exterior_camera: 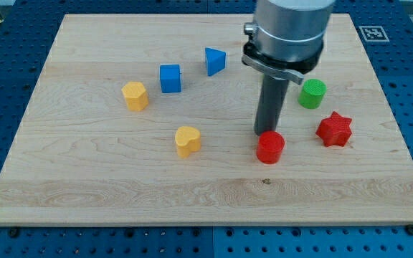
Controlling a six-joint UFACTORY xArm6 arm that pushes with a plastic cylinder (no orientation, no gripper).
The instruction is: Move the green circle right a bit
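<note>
The green circle [312, 93] is a short green cylinder on the wooden board [84, 186], at the view's right. My tip [266, 134] is the lower end of the dark rod. It stands to the left of and below the green circle, about a block's width away from it. The tip sits right behind the red circle [270, 147], touching or almost touching its top edge.
A red star [334, 129] lies just below the green circle. A blue triangle [215, 61] and a blue cube [170, 78] lie at the upper middle. A yellow hexagon [135, 95] and a yellow heart [188, 140] lie to the left.
</note>
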